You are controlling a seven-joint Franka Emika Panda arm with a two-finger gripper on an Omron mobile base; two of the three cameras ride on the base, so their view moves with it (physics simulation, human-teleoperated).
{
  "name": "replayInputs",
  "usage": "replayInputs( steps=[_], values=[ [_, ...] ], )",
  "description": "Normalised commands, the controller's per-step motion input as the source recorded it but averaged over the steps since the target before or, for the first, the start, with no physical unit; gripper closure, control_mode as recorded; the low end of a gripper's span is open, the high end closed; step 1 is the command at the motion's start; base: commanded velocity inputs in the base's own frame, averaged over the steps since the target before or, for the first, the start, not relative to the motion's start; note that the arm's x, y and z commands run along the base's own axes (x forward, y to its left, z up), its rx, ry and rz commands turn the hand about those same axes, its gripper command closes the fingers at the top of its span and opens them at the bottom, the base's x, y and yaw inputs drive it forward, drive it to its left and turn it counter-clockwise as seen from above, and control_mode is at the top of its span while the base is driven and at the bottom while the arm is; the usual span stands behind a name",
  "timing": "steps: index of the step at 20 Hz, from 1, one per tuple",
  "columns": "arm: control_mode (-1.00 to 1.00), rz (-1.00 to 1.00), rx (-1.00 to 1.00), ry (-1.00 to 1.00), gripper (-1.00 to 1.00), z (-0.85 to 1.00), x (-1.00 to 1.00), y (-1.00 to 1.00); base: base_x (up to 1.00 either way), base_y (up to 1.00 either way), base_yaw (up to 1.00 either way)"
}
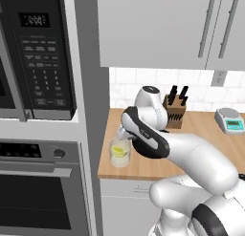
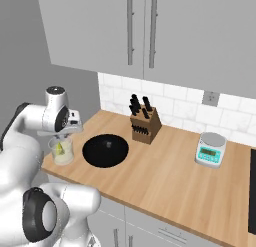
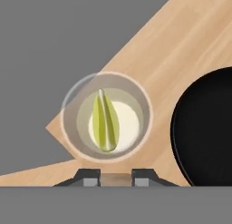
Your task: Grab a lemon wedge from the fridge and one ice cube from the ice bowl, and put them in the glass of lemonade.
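Glass (image 3: 106, 116) sits at the counter (image 2: 165, 181) corner, bowl (image 2: 105, 150) just beside it, wedge (image 3: 105, 121) already inside. Gripper (image 3: 116, 177) hovers over the glass, fingers slightly apart, pinching an ice cube; release should be centred above the rim.

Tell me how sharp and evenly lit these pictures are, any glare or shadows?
Left base view: flat, even light, microwave print soft. Right base view: soft shadow under the knife block, no glare. Hand view: sharp; lemon wedge shows clearly through the glass of lemonade, ice bowl plain black.
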Motion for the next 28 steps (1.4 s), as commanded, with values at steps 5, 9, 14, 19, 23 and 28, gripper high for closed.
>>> replayInputs(
  steps=[5,9,14,19,23,28],
  values=[
    [-1.0,0.0,-0.07,0.09,1.0,0.0,0.2,0.27,0.0,0.0,0.0],
    [-1.0,0.02,-0.22,0.15,1.0,0.0,0.07,0.17,0.0,0.0,0.0],
    [-1.0,0.01,-0.12,0.08,1.0,0.02,0.02,0.01,0.0,0.0,0.0],
    [-1.0,0.01,0.0,0.0,1.0,0.0,0.09,0.05,0.0,0.0,0.0],
    [-1.0,0.02,0.0,0.0,1.0,0.0,0.29,0.11,0.0,0.0,0.0],
    [-1.0,0.01,0.0,0.01,1.0,-0.05,0.11,0.04,0.0,0.0,0.0]
  ],
)
